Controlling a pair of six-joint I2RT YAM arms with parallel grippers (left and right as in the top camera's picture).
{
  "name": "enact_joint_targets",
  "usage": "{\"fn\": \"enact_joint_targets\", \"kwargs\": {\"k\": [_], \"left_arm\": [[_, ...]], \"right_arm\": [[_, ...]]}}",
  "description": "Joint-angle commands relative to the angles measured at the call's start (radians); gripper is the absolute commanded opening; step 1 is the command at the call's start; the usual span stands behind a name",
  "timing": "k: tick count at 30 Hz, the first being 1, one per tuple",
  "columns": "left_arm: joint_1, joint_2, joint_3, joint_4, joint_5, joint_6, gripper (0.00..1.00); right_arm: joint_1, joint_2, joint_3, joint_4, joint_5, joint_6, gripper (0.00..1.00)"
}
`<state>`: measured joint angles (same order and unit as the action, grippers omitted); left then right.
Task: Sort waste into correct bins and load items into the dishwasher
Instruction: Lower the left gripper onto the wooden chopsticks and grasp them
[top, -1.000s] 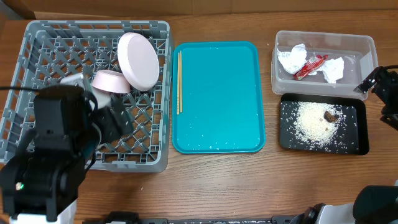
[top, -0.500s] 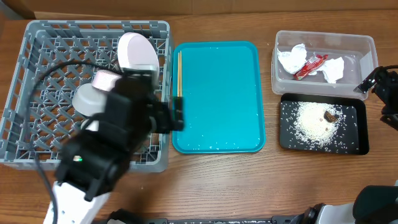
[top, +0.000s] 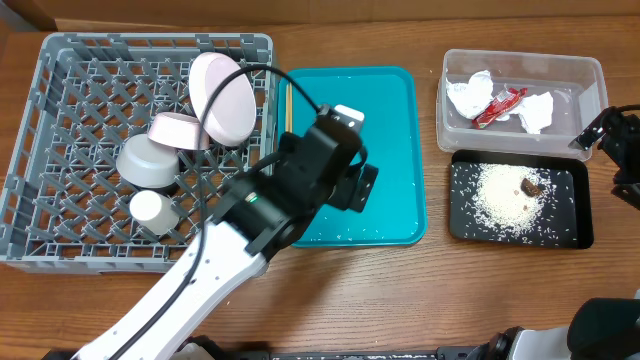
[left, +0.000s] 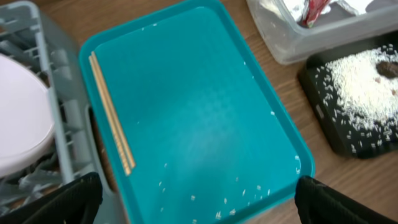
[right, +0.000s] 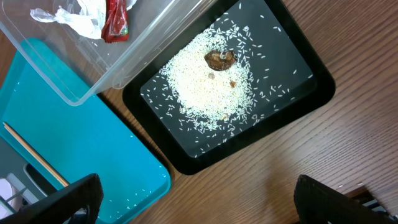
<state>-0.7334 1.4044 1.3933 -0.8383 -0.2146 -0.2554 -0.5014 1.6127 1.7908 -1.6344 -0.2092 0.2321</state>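
here the left arm (top: 300, 190) stretches over the teal tray (top: 390, 120) near the chopsticks (left: 112, 115), jaws spread.

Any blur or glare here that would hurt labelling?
Left wrist: soft throughout, the chopsticks have smeared edges, and there is a pale sheen across the teal tray. Right wrist: crisp, single rice grains are distinct. Overhead: sharp and evenly lit.

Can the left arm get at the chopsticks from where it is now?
Probably yes. The left gripper hangs open over the teal tray, and the chopsticks lie uncovered along its rack-side edge. The wall of the rack close beside them may crowd a finger.
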Motion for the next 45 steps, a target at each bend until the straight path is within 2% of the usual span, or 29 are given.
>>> {"fn": "enact_joint_targets", "kwargs": {"k": [1,5,8,16,22,27,36,45], "left_arm": [[-0.005,0.063,-0.006,0.063,-0.023,-0.026,0.97],[0.018,0.135,-0.005,0.092,-0.110,-0.198,1.00],[0.060,0.186,0.001,0.103,-0.106,-0.283,0.99],[0.162,0.319,0.125,0.070,-0.100,-0.294,0.91],[0.192,0.420,0.155,0.064,-0.097,-0.372,0.92],[0.218,0.492,0.155,0.077,-0.024,-0.390,0.91],[0.235,0.586,0.155,0.096,-0.020,-0.481,0.89],[0.267,0.633,0.154,0.120,-0.021,-0.485,0.90]], "right_arm": [[0.002,-0.020,0.015,0.005,0.006,0.000,1.00],[0.002,-0.020,0.015,0.005,0.006,0.000,1.00],[0.002,-0.020,0.015,0.005,0.006,0.000,1.00],[0.002,-0.020,0.015,0.005,0.006,0.000,1.00],[0.002,-0.020,0.015,0.005,0.006,0.000,1.00],[0.002,-0.020,0.015,0.005,0.006,0.000,1.00],[0.002,-0.020,0.015,0.005,0.005,0.001,1.00],[0.002,-0.020,0.015,0.005,0.005,0.001,1.00]]}}
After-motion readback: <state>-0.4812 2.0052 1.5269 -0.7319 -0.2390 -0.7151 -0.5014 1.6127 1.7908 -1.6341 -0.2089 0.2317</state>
